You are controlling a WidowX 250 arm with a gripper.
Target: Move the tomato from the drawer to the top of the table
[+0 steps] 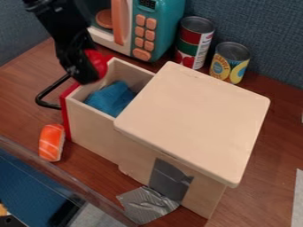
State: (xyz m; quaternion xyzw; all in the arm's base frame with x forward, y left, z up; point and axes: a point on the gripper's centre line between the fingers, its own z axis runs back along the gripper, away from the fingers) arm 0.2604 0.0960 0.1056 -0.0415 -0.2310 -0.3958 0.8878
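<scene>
We see the black gripper clamped on a smooth, round red tomato above the boxy wooden drawer (a crumpled blue cloth lies inside)

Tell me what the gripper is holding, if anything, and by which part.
The gripper holds the red tomato by its round sides, over the front end of the open drawer; the exact contact spots are hidden.

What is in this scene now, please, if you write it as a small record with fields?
gripper: above the front end of the drawer
tomato: at the gripper, apparently held
drawer: pulled open
drawer content: blue cloth
beside drawer: sushi piece, on the table
behind: toy microwave, two cans
</scene>
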